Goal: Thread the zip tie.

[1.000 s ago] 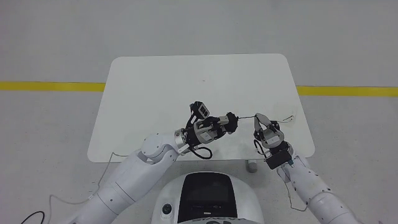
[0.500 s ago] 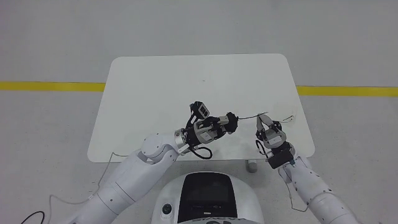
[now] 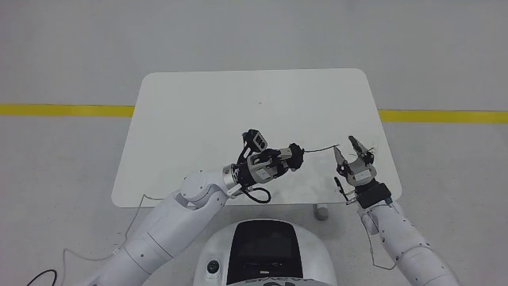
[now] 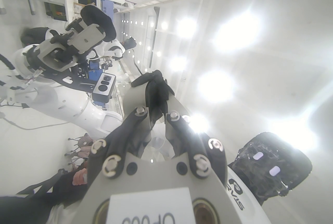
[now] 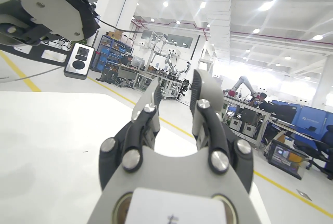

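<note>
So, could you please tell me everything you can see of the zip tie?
The zip tie is a thin, dark, flexible-looking strip held above the white table. One end is pinched in the shut fingers of the left gripper; the rest juts toward the right gripper, slightly bowed. Its free tip ends near that open gripper, not between its fingers. Head details are too small to tell.

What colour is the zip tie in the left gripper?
Black. The zip tie shows best in the right wrist view, sticking out of the left gripper.
</note>
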